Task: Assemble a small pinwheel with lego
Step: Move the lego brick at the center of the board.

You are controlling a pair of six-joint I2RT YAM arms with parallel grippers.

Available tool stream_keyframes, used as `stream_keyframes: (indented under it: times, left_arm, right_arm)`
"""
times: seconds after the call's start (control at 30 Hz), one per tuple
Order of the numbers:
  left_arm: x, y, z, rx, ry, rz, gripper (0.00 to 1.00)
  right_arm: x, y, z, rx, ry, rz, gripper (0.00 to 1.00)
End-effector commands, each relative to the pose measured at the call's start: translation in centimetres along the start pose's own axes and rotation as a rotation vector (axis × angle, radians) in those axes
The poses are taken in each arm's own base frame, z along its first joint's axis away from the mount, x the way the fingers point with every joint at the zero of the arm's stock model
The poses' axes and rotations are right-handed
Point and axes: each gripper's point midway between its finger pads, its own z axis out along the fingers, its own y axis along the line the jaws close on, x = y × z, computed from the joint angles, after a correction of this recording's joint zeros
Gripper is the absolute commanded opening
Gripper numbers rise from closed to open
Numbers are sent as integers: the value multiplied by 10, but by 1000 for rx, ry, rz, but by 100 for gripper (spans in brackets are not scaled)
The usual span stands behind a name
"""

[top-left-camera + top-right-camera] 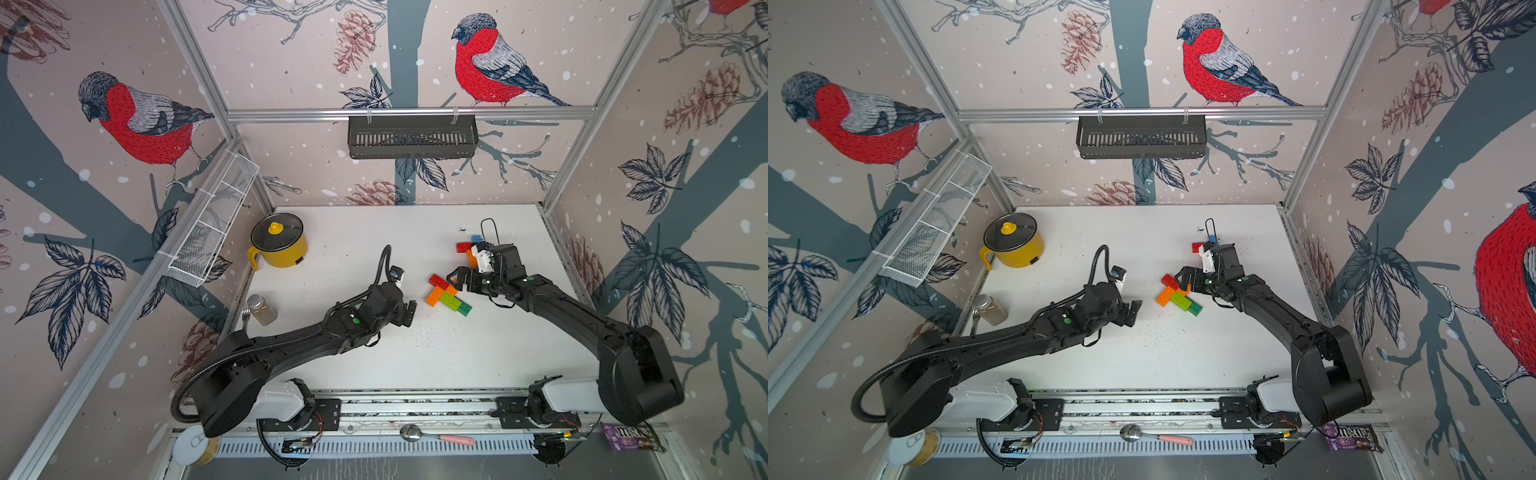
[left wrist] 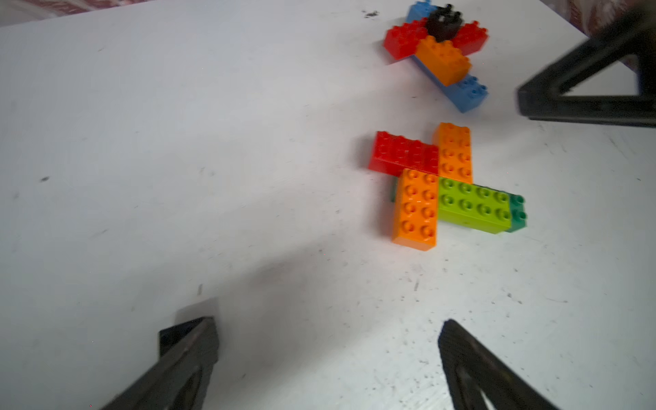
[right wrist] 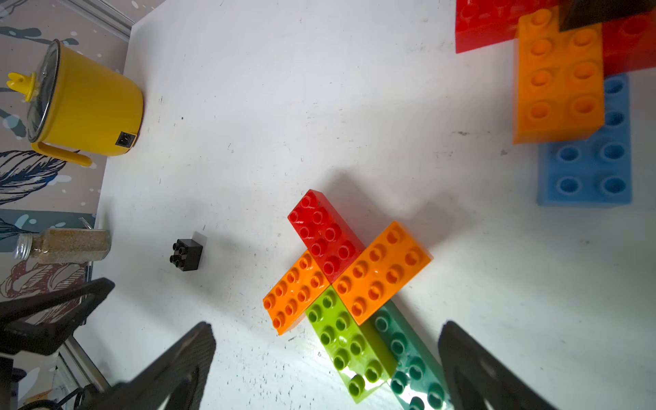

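Gaping left claw (image 2: pixel 328 324) clear of pinwheel (image 2: pixel 436 184); right claw (image 3: pixel 328 326) straddling its edge

yellow pot (image 1: pixel 279 241): lidded, upright | spice jar (image 1: pixel 262 309): near pot | pink-handled spoon (image 1: pixel 434 436): on front rail

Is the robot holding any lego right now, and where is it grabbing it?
No. The left tool and the right tool are both open and empty; the pinwheel lies on the table.

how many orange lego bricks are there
3: nearer pinwheel has one orange brick beside the lime brick, another beside the red brick. Third atop the farther pinwheel's blue brick. Others may hide underneath.
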Motion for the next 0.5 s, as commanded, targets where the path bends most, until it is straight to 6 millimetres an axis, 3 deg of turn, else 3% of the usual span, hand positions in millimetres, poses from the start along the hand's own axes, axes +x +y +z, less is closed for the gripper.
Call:
stream_keyframes:
  times: [0.0, 0.17, 0.33, 0.47]
  left_arm:
    - [4, 33, -1, -43, -15, -192, 98]
    - [4, 74, 6, -17, -14, -388, 97]
    - [5, 93, 23, 54, 16, -480, 94]
    - [12, 93, 41, 79, 77, -497, 93]
  right_arm:
    - [-3, 6, -1, -9, -20, -17, 99]
    - [2, 17, -1, -40, -22, -33, 99]
    - [12, 23, -1, -56, -10, -48, 99]
    - [14, 22, -7, -50, -23, -53, 99]
